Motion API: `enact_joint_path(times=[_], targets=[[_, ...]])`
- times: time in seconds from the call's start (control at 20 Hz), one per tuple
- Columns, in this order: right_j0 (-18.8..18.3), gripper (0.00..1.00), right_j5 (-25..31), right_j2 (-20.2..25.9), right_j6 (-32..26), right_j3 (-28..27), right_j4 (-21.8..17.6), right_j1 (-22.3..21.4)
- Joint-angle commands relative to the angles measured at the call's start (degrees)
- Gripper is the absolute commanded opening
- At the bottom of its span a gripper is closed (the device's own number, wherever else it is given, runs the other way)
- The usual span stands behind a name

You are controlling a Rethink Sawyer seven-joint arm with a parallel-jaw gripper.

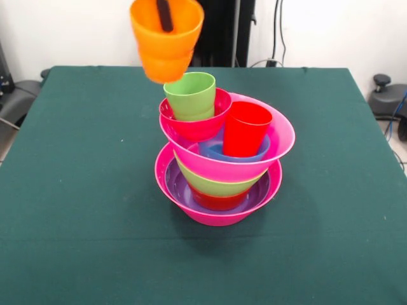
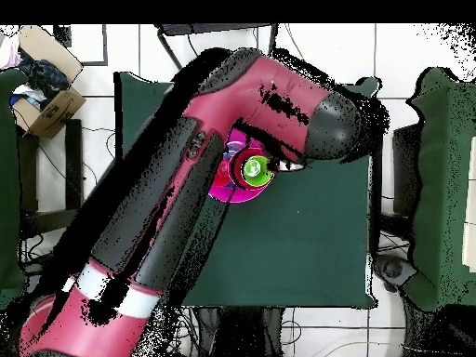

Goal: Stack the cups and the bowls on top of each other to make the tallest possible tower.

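The tower stands mid-table on a large hot-pink bowl (image 1: 219, 215). Nested in it are a purple bowl (image 1: 181, 190), a small red bowl (image 1: 218, 201) and a lime green bowl (image 1: 216, 184). A second hot-pink bowl (image 1: 273, 146) sits tilted on top, holding a blue bowl (image 1: 213, 152) with the red cup (image 1: 247, 129) in it. A crimson bowl (image 1: 200, 124) on its left carries the green cup (image 1: 191, 95) (image 2: 253, 168). The orange cup (image 1: 166, 39) hangs above and left of the green cup, my gripper (image 1: 165, 18) shut on its rim, one black finger inside it.
The green table (image 1: 76, 190) spreads around the tower. In the overhead view my arm (image 2: 195, 177) covers part of the stack. A cardboard box (image 2: 46, 88) sits on the floor beyond the table, and cables run along the wall.
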Motion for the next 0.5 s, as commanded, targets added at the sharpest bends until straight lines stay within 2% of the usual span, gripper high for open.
enact_joint_path(times=[0.05,0.25,0.5], targets=[[3.92,0.0,-0.7,4.6,-10.64,7.43,-0.52,-2.83],[4.74,0.0,1.06,6.02,-10.94,9.63,0.4,-3.1],[3.87,0.0,2.46,7.44,-10.07,9.41,0.7,-2.35]])
